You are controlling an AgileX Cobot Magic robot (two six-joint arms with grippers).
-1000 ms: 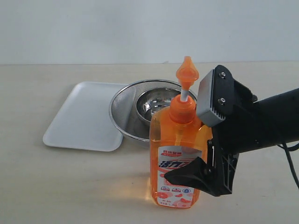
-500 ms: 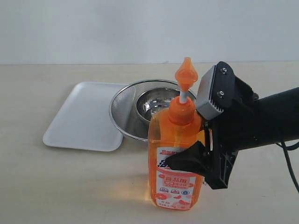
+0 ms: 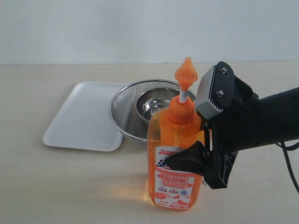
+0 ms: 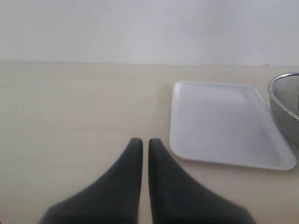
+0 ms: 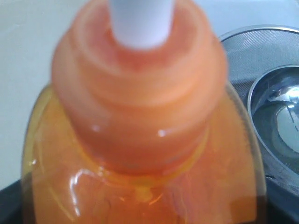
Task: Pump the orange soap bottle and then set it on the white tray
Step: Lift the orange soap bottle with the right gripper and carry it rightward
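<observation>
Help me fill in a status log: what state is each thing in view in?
orange soap bottle: upright, pump stem extended, not on the tray.
right gripper: jaws shut on the bottle's body.
left gripper: jaws shut, holding nothing.
white tray: flat on the table, nothing on it.
mesh strainer: upright, steel bowl inside.

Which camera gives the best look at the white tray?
The left wrist view: the tray lies whole and unblocked there. The exterior view shows it at a slant, its right edge hidden by the strainer. The right wrist view is filled by the bottle and shows only part of the tray.
</observation>
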